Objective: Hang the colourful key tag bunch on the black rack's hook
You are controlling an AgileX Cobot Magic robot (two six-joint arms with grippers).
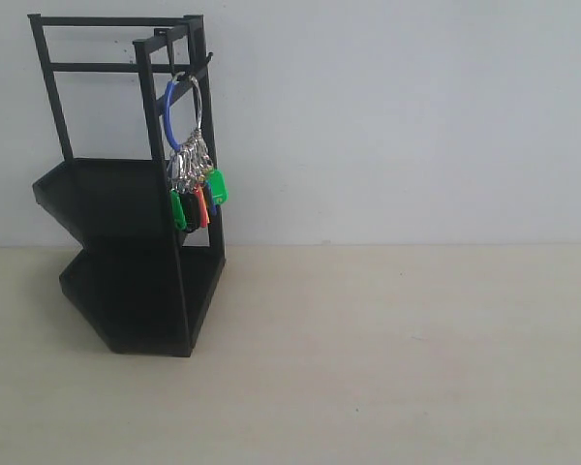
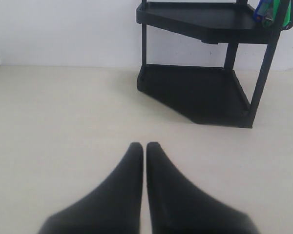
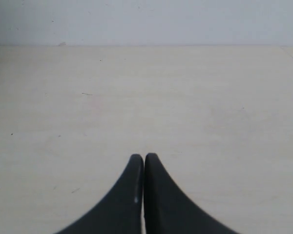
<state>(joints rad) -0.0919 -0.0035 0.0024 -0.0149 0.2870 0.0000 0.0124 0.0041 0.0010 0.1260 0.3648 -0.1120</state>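
The black rack (image 1: 126, 242) stands at the left of the table in the exterior view, against the white wall. The colourful key tag bunch (image 1: 196, 184) hangs by its blue loop and silver ring from the hook (image 1: 201, 64) at the rack's top bar, its tags dangling beside the upper shelf. No arm shows in the exterior view. In the left wrist view my left gripper (image 2: 144, 146) is shut and empty over bare table, the rack (image 2: 205, 87) some way ahead with a few tags (image 2: 276, 12) showing at the frame's corner. My right gripper (image 3: 144, 157) is shut with nothing in it.
A pale wooden table (image 1: 387, 358) runs to a white wall (image 1: 416, 116) at the back. In the right wrist view only table top (image 3: 146, 97) and wall are seen.
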